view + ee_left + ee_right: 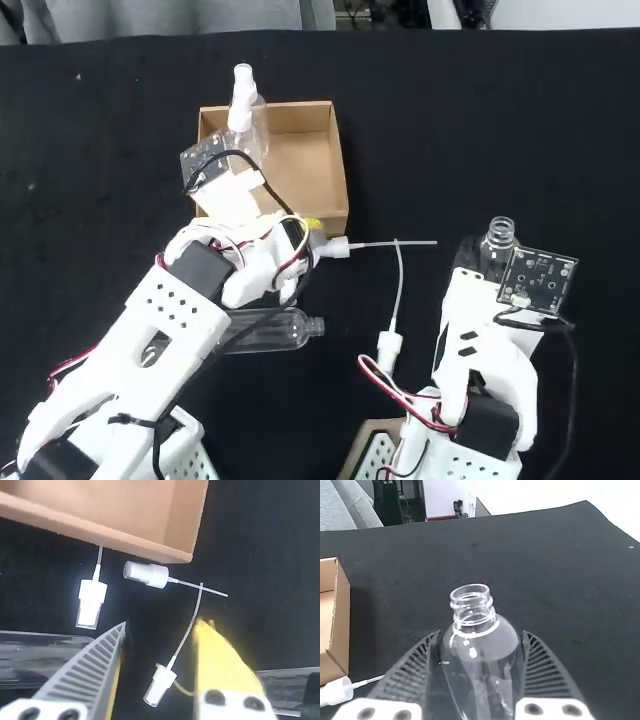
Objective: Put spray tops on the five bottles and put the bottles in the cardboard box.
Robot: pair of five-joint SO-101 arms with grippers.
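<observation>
Over on the left, the left arm reached across the black table (520,120), and under it a clear plastic bottle with no top (275,330) lay on its side, neck pointing right. Just beyond sat the open brown cardboard box (322,170). 2 clear bottles with white spray tops (243,105) stood in its left part, the tops poking above the rim. At the box's near right corner hung the left gripper (162,625), with the grey finger and the yellow finger spread wide and nothing between them. 3 loose white spray tops lay on the table near it. The first spray top (91,602) lay close to the box's near wall, its thin tube running up to the foot of that wall. The second spray top (147,574) lay just beside the box corner, its tube stretching out to the right. The third spray top (160,684) lay farther right, nearer the right arm, and its long tube crossed the second one's tube. On the right, the right gripper (481,634) was clamped around a clear open-necked bottle (472,607). It held that bottle upright, with the bare threaded neck rising above the grey fingers, well apart from the box.
</observation>
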